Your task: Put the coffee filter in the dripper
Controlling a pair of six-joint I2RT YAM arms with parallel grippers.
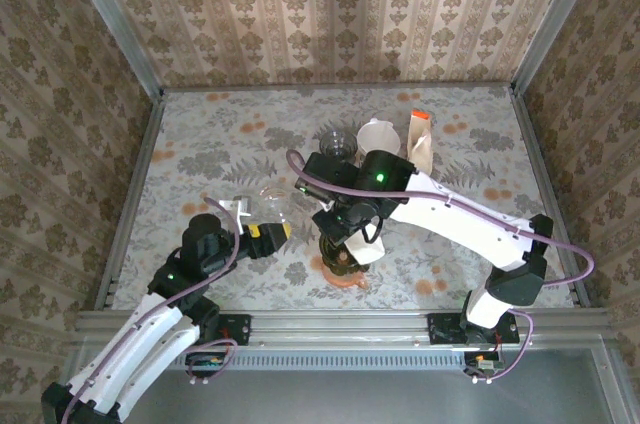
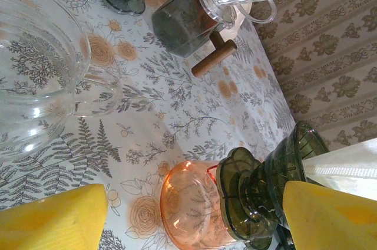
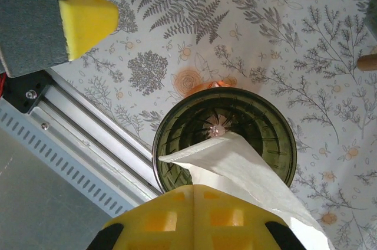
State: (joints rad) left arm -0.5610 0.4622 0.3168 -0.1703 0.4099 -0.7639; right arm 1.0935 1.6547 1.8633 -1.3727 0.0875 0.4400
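On a floral-patterned table (image 1: 200, 144), a dark green dripper (image 3: 259, 126) sits on top of an orange-tinted glass server (image 2: 188, 203), close to the near edge and about halfway along it.

The right gripper (image 3: 194, 194) hangs directly over the dripper. Its yellow pads are closed tight on the wide end of a white paper coffee filter (image 3: 247, 167).

The filter is folded flat into a wedge and has not been opened into a cone. Its narrow tip points down at the centre hole of the dripper. Its long axis runs from that tip up and back across the rim to the pads, leaning rather than upright. I cannot tell whether the tip touches the ribbed inside.

The task looks well along. The filter is picked up, carried over and aimed into the mouth. What seems left is to lower it until it seats, then let go. It may also need spreading against the walls.

The left gripper (image 1: 268, 234) waits wide open and empty to the left of the dripper, nearer the table's left edge, beside a clear glass jug (image 2: 35, 73).
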